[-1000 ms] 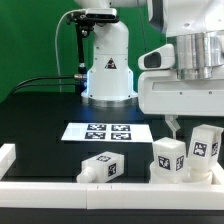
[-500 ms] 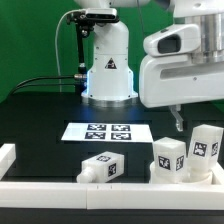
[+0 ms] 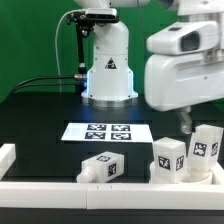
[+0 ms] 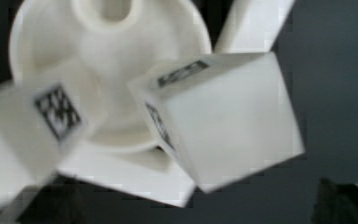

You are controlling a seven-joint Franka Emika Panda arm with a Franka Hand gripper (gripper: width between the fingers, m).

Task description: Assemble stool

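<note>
Hand (image 3: 185, 123) wide open, holding nothing, hovers above two upright legs (image 3: 168, 157), off marker board (image 3: 108, 131) toward exterior view's right. Seat (image 4: 78, 60) I see in blurred wrist view, a leg close by. My worry: if hand descends off-centre, it clips leg top and topples it against neighbour

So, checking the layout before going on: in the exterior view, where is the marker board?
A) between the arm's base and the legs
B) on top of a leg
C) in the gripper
A: the marker board lies flat, the arm's base beyond it and the legs in front.
</note>
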